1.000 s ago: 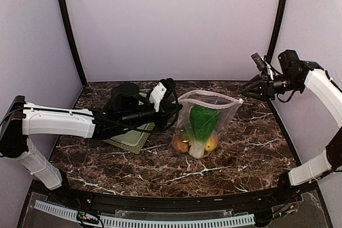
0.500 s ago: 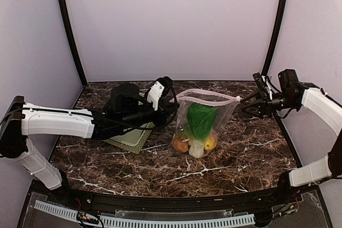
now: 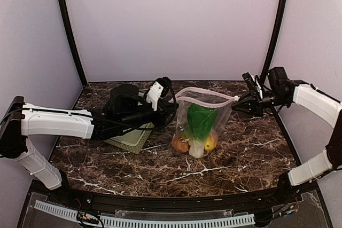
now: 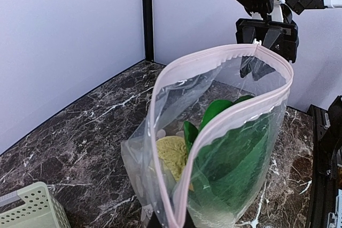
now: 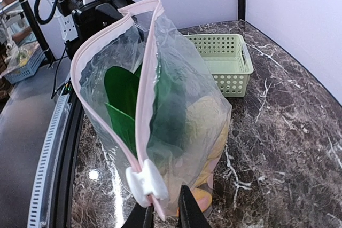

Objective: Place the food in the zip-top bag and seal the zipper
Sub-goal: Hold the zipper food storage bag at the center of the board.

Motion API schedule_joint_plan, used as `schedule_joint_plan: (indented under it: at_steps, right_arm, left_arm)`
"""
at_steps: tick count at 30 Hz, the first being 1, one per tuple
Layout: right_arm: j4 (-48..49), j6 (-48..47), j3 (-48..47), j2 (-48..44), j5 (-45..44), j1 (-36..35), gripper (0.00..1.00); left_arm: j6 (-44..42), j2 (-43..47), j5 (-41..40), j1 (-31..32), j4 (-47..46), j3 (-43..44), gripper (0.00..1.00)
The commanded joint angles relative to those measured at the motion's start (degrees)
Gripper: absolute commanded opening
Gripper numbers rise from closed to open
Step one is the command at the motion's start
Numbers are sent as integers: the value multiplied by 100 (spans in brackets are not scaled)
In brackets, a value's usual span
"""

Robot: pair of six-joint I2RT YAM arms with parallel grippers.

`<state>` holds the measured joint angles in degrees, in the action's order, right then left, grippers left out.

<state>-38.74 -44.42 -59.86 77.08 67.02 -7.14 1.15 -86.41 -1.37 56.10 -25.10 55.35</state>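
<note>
The clear zip-top bag (image 3: pixel 227 111) stands upright on the dark marble worktop (image 3: pixel 240 158), mouth gaping, with the green-leafed toy bok choy (image 3: pixel 202 121), an orange toy piece (image 3: pixel 180 145) and a yellow toy piece (image 3: pixel 211 143) inside. The left gripper (image 4: pixel 168 223) has its jaws clenched on one end of the pinkish zipper strip (image 4: pixel 224 53). The right gripper (image 5: pixel 163 218) has its jaws parted astride the other end, beneath the white plastic slider (image 5: pixel 144 182). Sealing well likely means pinching that slider squarely, then drawing it along a taut rim. No brand or writing is legible.

food (image 3: pixel 202 122) in zip-top bag (image 3: pixel 226 111) | bag mid-table (image 3: pixel 240 156) | basket (image 3: pixel 130 140) left of bag
</note>
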Motion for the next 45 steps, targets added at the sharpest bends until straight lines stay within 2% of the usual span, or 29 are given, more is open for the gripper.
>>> schedule_joint_plan:
  at_steps: [1, 8, 12, 16, 19, 22, 27, 29, 30, 32, 34, 36, 38, 45]
  right_arm:
    - [139, 42, -218, -28, 17, -42, 13]
    - [190, 147, -245, -251, -58, -42, 8]
    - [241, 273, -296, -313, -17, -42, 14]
    - [304, 345, -286, -304, 25, -47, 12]
    - [306, 367, -270, -274, 39, -51, 4]
    - [297, 382, -263, -279, 24, -60, 0]
    - [72, 339, -435, -444, -102, -104, 0]
    - [-113, 354, -644, -519, -313, -189, 0]
    - [-273, 319, -781, -547, -422, -236, 0]
    - [-584, 235, -1093, -571, -631, -326, 0]
    - [-880, 190, -1439, -542, -845, -455, 0]
    - [-1214, 136, -1833, -449, -1101, -597, 0]
    - [-1532, 114, -2246, -352, -1387, -730, 0]
    - [-2512, 191, -3337, 3, -2289, -1140, 0]
  left_arm:
    - [67, 154, -96, -35, -78, -82, 1]
    - [118, 116, -90, -36, -111, -82, 1]
    - [129, 128, -107, -37, -102, -95, 1]
    - [123, 141, -117, -35, -98, -110, 1]
    - [138, 157, -131, -37, -96, -139, 1]
    - [140, 190, -167, -37, -95, -157, 1]
    - [-44, 410, -374, -36, 223, -113, 1]
    - [-312, 601, -411, -45, 659, 56, 8]
    - [-443, 679, -420, -46, 903, 178, 22]
    - [-594, 890, -274, -46, 1692, 668, 43]
    - [-683, 1017, 5, -34, 2453, 1308, 54]
    - [-690, 894, 437, -30, 3283, 2039, 61]
    - [-693, 610, 784, -6, 3690, 3036, 63]
    - [-931, -784, 1316, 390, 3841, 4673, 66]
